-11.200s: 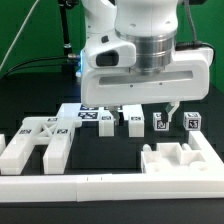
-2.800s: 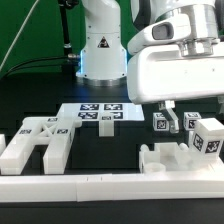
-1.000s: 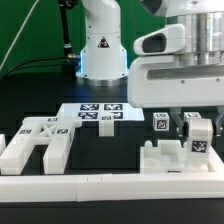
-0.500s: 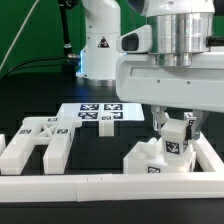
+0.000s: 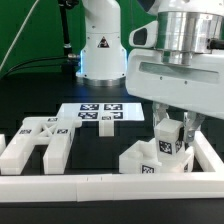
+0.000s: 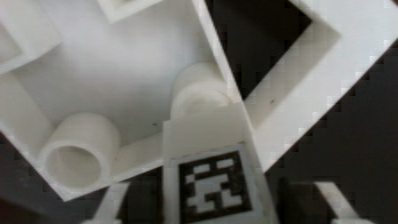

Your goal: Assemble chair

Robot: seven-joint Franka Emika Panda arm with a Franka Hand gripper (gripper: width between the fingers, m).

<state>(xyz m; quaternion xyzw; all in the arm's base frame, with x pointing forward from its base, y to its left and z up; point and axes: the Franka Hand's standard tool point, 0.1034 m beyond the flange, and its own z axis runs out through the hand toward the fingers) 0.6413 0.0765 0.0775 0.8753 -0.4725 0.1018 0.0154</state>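
At the white slab [image 5: 141, 163], hand [image 5: 172, 133] gripping tagged block [image 5: 167, 143]

The exterior view sits raised above the black counter [image 5: 40, 112]. It's just behind the white border rail [image 5: 60, 183] along the near edge and looks down and across to the robot base [image 5: 100, 45] at the back. It's close in, so the top of the arm gets cropped. The wrist view rides on the arm and stares down between the fingers [image 6: 107, 205], super tight and pretty blurry. The two views only share one small patch on the exterior view's right: the tagged block [image 5: 168, 140] [image 6: 210, 160], the white chair piece [image 5: 148, 162] [image 6: 89, 90] it rests against and the border rail's corner.
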